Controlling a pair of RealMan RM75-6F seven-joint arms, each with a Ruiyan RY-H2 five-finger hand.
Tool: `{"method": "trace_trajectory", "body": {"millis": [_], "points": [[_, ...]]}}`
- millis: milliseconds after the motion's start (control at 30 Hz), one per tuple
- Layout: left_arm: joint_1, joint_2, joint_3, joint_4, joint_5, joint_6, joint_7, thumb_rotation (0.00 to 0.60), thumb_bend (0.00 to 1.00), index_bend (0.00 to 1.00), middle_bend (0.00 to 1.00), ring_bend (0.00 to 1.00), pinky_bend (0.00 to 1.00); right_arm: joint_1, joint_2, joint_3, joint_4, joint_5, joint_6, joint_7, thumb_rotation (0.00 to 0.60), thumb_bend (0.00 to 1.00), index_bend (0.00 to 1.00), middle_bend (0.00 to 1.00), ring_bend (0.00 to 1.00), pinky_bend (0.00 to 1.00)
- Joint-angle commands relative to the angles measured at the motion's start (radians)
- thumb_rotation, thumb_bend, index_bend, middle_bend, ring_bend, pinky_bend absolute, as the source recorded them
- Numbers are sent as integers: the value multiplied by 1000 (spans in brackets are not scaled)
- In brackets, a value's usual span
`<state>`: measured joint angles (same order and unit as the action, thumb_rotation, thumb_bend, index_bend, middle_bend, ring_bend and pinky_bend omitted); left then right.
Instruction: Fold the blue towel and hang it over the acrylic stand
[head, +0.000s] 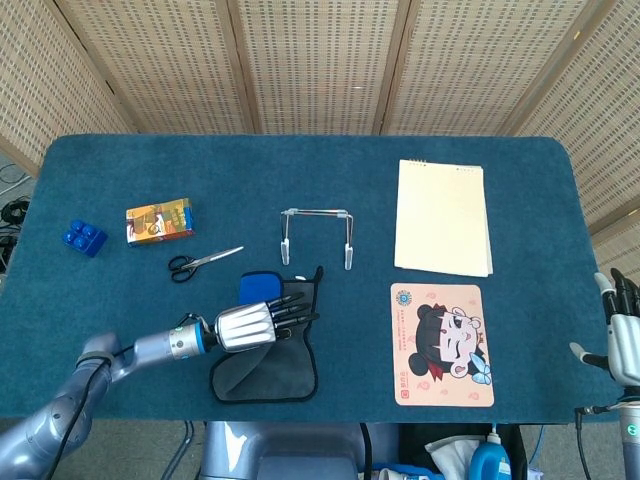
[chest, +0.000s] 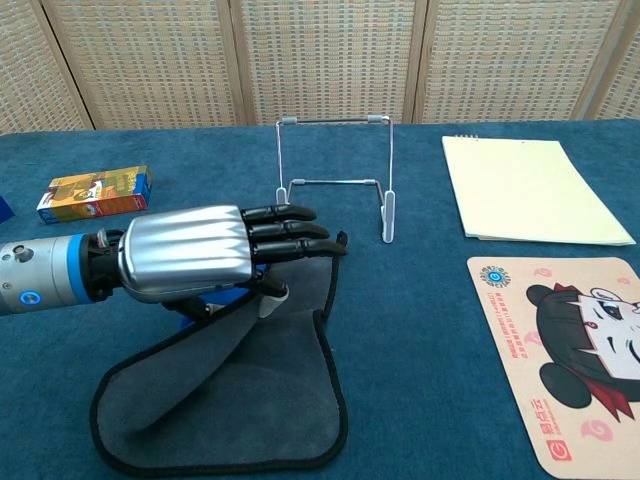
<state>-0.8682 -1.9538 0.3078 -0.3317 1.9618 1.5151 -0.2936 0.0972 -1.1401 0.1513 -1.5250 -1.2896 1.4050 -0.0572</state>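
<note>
One towel (head: 270, 355) lies at the table's near edge, just in front of the acrylic stand (head: 317, 236); it is grey on the upper face with a black hem, and a blue patch shows where its left side is lifted and carried over toward the right. Left hand (head: 258, 323) is above this raised fold, fingers (chest: 290, 230) extended and close together pointing toward the stand, thumb tucked beneath with the cloth pinched against it (best seen in the chest view). Acrylic stand is upright and apart from the towel, its two feet on the blue table cover (head: 300, 170). Scissors (head: 203, 262) lie just left of the towel, a small printed box (head: 160, 221) farther left, and a blue toy block (head: 85, 238) near the left edge. Right of the stand lies a yellow notepad (head: 443, 217), with a cartoon-printed mat (head: 442, 344) in front of it. Right hand (head: 624, 338) is upright off the table's right edge, well apart from everything, fingers straight and holding nothing.
</note>
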Motion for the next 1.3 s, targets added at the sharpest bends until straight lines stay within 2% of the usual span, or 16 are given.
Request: {"method": "trace_trajectory", "body": {"millis": [33, 400, 467, 500, 533, 633, 667, 733, 1000, 1167, 1300], "points": [[-19, -19, -14, -12, -11, -30, 1, 600, 474, 729, 14, 0, 25, 0, 0, 0, 1, 1, -1, 0, 600, 0, 0, 0, 0, 0], [-54, -66, -17, -15, -8, -73, 15, 600, 467, 683, 15, 0, 46, 1, -3, -2, 0, -1, -3, -7, 600, 0, 0, 0, 0, 0], [-57, -72, -11, -12, -4, -93, 30, 600, 460, 638, 8, 0, 45, 2, -4, -2, 1, 1, -4, -7, 600, 0, 0, 0, 0, 0], [-58, -73, -9, -13, -4, -105, 34, 600, 456, 599, 5, 0, 43, 2, -4, -2, 1, 1, -5, -7, 600, 0, 0, 0, 0, 0], [-58, -72, -9, -16, -5, -113, 37, 600, 444, 505, 1, 0, 38, 2, -4, -2, 2, 1, -5, -6, 600, 0, 0, 0, 0, 0], [-61, -67, -14, -34, -19, -160, 53, 600, 375, 146, 0, 0, 10, 1, -4, -1, 3, 2, -5, -4, 600, 0, 0, 0, 0, 0], [-62, -64, -17, -44, -24, -174, 61, 600, 347, 57, 0, 0, 2, 2, -3, -1, 3, 2, -5, -4, 600, 0, 0, 0, 0, 0], [-67, -52, -28, -71, -36, -194, 79, 600, 308, 0, 0, 0, 0, 2, -3, -1, 3, 1, -5, -2, 600, 0, 0, 0, 0, 0], [-68, 2, -79, -178, -73, -151, 96, 600, 277, 0, 0, 0, 0, -1, 1, -1, 0, -1, -2, 5, 600, 0, 0, 0, 0, 0], [-73, 43, -87, -234, -73, -138, 108, 600, 137, 0, 0, 0, 0, -2, 1, -2, -3, -6, 1, 3, 600, 0, 0, 0, 0, 0], [-74, 79, -90, -292, -76, -144, 116, 600, 114, 0, 0, 0, 0, -2, 3, -3, -8, -10, 5, 2, 600, 0, 0, 0, 0, 0]]}}
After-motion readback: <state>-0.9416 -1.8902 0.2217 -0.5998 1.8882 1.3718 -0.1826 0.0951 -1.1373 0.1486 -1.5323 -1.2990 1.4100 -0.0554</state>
